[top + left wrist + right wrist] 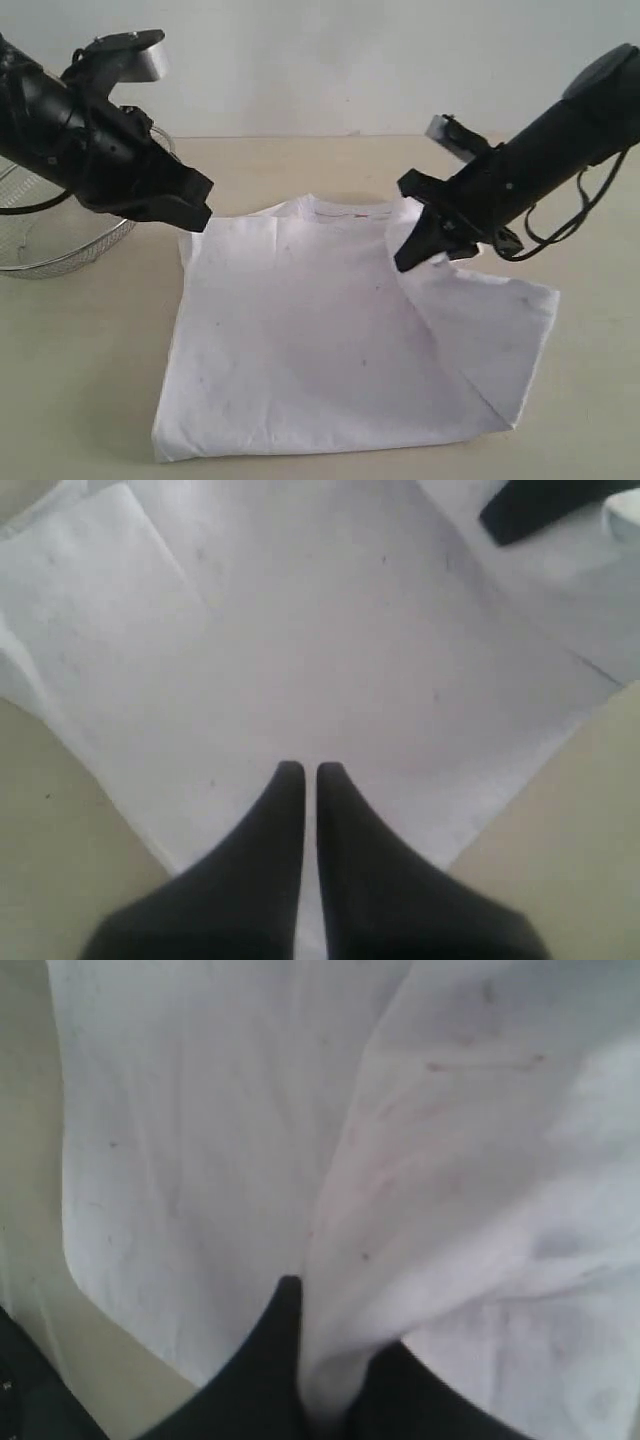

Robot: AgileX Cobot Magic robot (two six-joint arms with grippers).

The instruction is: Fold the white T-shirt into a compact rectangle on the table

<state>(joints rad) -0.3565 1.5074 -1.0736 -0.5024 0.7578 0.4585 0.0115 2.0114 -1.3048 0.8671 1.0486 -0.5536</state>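
The white T-shirt [300, 340] lies mostly flat on the table [80, 390], plain side up, with a thin red line showing at the collar [345, 212]. Its left side is folded inward. My right gripper [405, 262] is shut on a fold of the shirt's right side, and cloth bunches between its fingers [335, 1330]. From there the fabric [200, 1140] rises off the table in a ridge. My left gripper [200, 215] hovers over the shirt's upper left corner, shut and empty [310, 770], with flat shirt cloth [330, 630] below it.
A round wire-mesh basket [60, 255] stands at the far left behind the left arm. Bare beige tabletop surrounds the shirt in front and on both sides [50, 830]. The right arm's black tip [530, 505] shows in the left wrist view.
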